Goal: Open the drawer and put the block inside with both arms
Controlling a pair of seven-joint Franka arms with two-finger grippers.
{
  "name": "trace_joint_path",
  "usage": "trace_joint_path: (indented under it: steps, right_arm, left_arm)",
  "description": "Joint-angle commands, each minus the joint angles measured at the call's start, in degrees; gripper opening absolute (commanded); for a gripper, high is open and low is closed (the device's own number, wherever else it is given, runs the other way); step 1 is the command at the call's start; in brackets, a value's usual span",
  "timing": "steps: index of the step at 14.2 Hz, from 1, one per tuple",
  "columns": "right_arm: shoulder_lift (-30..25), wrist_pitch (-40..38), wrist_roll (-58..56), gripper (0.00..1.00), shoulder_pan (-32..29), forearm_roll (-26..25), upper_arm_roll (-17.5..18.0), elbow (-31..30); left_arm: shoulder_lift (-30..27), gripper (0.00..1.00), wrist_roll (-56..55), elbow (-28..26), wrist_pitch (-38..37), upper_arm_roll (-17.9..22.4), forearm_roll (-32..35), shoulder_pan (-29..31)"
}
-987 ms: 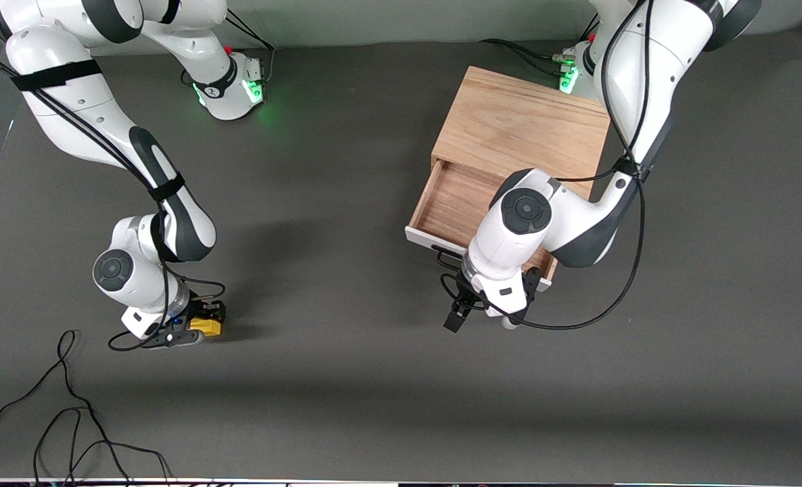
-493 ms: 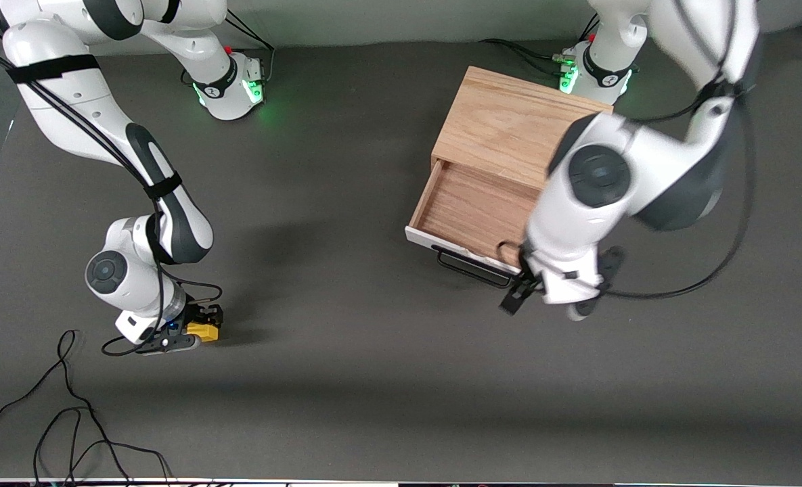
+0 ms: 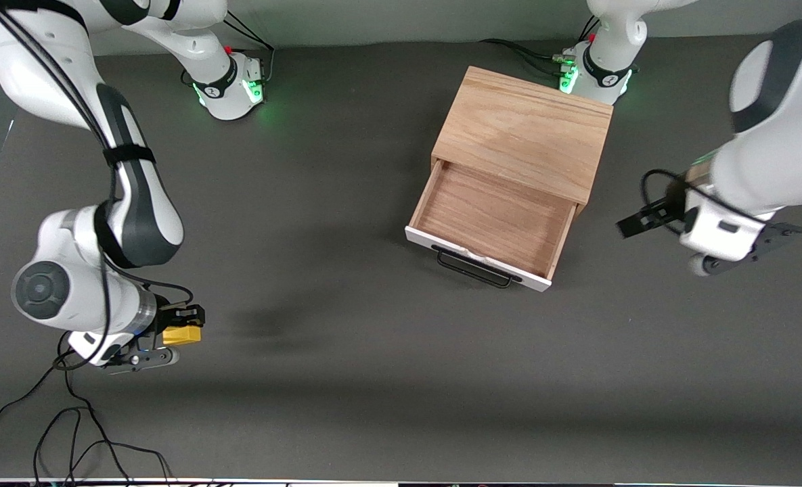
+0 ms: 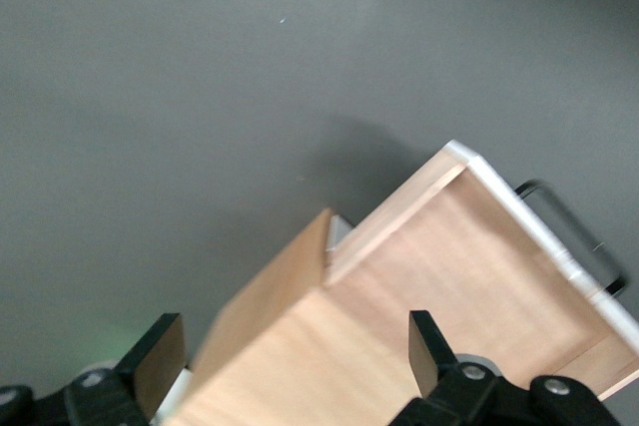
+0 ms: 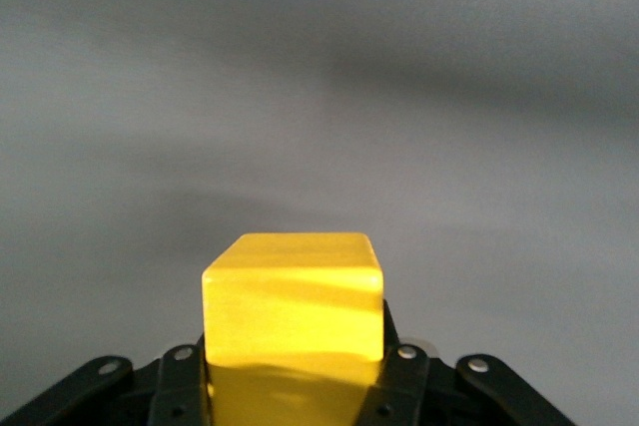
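The drawer (image 3: 495, 216) stands pulled open from the oak cabinet (image 3: 522, 128), with its wooden inside bare, its white front (image 3: 472, 254) and its black bar handle (image 3: 474, 269) toward the front camera. My right gripper (image 3: 183, 326) is shut on the yellow block (image 3: 182, 335) and holds it above the table at the right arm's end; the block fills the lower middle of the right wrist view (image 5: 295, 301). My left gripper (image 3: 634, 223) is open and empty, in the air beside the cabinet toward the left arm's end. The left wrist view shows its spread fingers (image 4: 155, 361) over the cabinet (image 4: 290, 346) and the drawer (image 4: 479, 276).
Loose black cables (image 3: 69, 433) lie on the dark table near the front camera at the right arm's end. The two green-lit arm bases (image 3: 235, 88) (image 3: 593, 74) stand along the table edge farthest from the camera.
My left arm has swung up and away from the drawer handle toward its own end of the table. My right gripper has lifted the block off the table.
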Motion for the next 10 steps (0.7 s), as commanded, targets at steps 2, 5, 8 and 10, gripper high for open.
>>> trace_joint_path:
  steps: [2, 5, 8, 10]
  right_arm:
    - [0.91, -14.85, 7.78, 0.27, 2.67, 5.43, 0.43, 13.33]
    - [0.91, -20.41, 17.88, 0.27, 6.09, 6.32, 1.65, 20.28]
    - [0.82, -19.72, 34.12, 0.27, 9.26, 6.24, 6.74, 23.02]
    - [1.17, -16.92, 40.38, 0.27, 10.75, 6.15, 10.09, 24.0]
  left_arm:
    - [-9.08, 1.0, 17.88, -10.32, 1.0, 0.15, -3.07, 6.51]
    - [-13.82, 1.0, 22.64, -16.73, 5.47, 0.67, -3.07, 6.61]
    - [-16.48, 1.0, 27.04, -20.36, 8.13, 1.73, -3.07, 6.61]
    - [-16.48, 1.0, 31.33, -20.1, 9.53, 2.52, -2.72, 6.61]
